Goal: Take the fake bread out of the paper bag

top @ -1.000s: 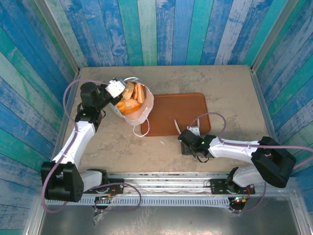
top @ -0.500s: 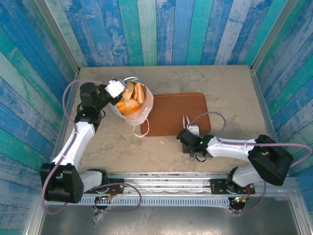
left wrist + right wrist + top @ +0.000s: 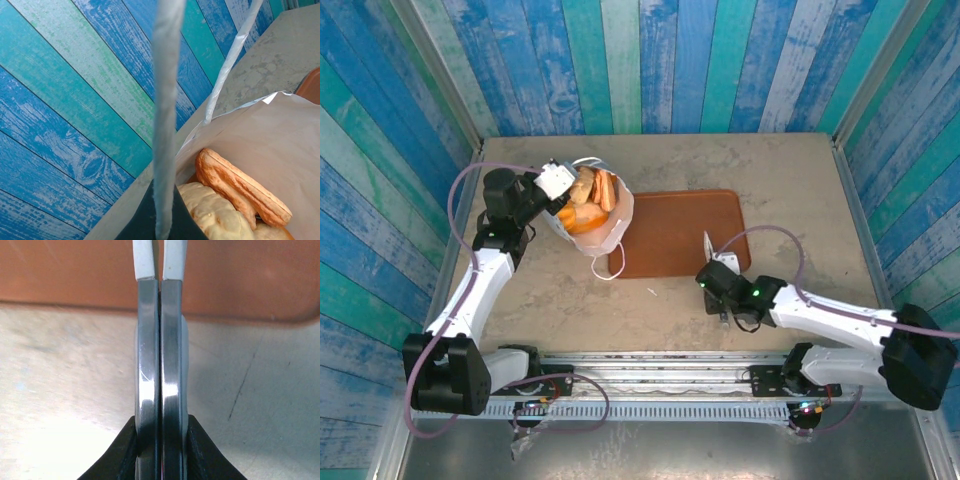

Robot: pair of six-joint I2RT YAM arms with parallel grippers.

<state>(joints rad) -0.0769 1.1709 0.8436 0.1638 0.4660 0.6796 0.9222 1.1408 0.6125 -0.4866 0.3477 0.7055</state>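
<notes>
The right gripper (image 3: 160,260) holds a pair of metal tongs, squeezed shut with nothing between their tips. The tips hang over the near-right edge of the tray (image 3: 670,235), low above the table (image 3: 790,170). The left gripper (image 3: 560,182) sits on the far-left side of the tray, at the rim of the paper bag (image 3: 618,228). It is pressed shut too and seems to pinch the bag there, though I cannot tell whether it holds paper or cord.

The bag stands tilted against the tray's far-left corner with its mouth open upward. All the bread (image 3: 588,200) is inside it, packed close together, and none lies on the tray.

Several things could go wrong from here:
- **Closed tongs:** if the right gripper reaches the bag without spreading them, it will only shove the loaves deeper or push the bag off the tray's edge.
- **Weak hold on the bag:** the left gripper's hold looks thin. A hard pull on a wedged loaf could tear the paper or drag the bag free, so it tips and spills.
- **Slippery loaves:** they are glossy and rounded, so narrow tongs may slip off one, or lift a neighbouring loaf along with it.
- **Loose handle:** the cord handle (image 3: 603,272) lies by the tray's near-left corner and could snag a passing finger.
</notes>
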